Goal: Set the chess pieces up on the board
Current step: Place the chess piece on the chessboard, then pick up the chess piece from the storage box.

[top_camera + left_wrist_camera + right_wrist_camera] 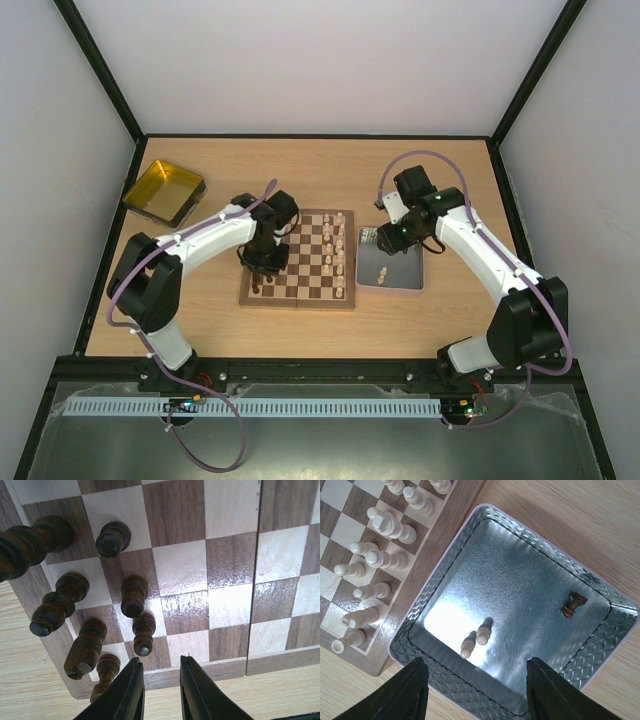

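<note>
Your left gripper (161,661) filled the bottom of its wrist view. Its two black fingers (131,690) were parted by a narrow gap with nothing between them, so it was open and empty. It hung over the board (230,565) at the near left corner, just above the brown rim, probably because that was where the dark side lined up. Several dark pieces (134,596) stood clustered on the squares of that corner, turned and glossy, knobbed and waisted like small balusters. One by the rim looked tipped over, though I could not be sure. You would have needed a fine pinch for these, since each was narrower than a finger.

Right of the board, just beside its rim, sat the metal tray (615,630). It was grey and shiny, with an embossed scale pattern on its sloping walls. Your right gripper (476,666) hovered over it with jaws spread wide and holding nothing, placed, I judged, to pick from what lay inside. That was two pale pieces (476,639) close together and one dark piece (574,605) well apart from them.

On the board's right side the cream-coloured chessmen (385,558) stood in roughly two rows, smooth and matte. Far left of the board, a yellow tray (165,192) rested on the wooden table (440,320).
</note>
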`<state>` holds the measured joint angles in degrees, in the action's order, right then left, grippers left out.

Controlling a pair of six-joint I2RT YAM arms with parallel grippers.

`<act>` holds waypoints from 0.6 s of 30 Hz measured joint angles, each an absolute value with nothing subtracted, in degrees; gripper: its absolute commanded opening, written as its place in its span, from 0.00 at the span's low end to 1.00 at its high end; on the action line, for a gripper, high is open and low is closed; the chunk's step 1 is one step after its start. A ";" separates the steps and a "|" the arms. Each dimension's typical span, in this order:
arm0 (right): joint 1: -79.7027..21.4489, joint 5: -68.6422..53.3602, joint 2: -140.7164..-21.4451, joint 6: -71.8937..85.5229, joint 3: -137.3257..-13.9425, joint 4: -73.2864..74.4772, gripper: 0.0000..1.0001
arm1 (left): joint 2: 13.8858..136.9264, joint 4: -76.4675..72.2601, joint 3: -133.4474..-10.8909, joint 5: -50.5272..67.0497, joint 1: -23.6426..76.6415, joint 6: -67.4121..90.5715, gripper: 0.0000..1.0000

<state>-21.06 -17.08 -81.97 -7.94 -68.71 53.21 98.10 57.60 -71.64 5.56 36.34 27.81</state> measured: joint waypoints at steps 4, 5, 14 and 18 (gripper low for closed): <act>-21.06 -16.58 -81.97 -7.92 -68.73 53.19 0.51 | 97.30 57.65 -72.29 5.52 37.12 27.64 0.22; -21.02 -16.40 -81.97 -7.90 -68.75 53.19 0.51 | 96.88 57.69 -72.51 5.52 37.34 27.59 0.22; -15.09 -17.93 -85.97 -8.43 -72.01 53.25 0.49 | 87.90 56.36 -75.72 7.97 37.50 27.64 0.26; -12.45 -16.99 -90.59 -8.58 -72.03 53.17 0.48 | 82.85 53.45 -75.90 8.32 37.52 28.08 0.27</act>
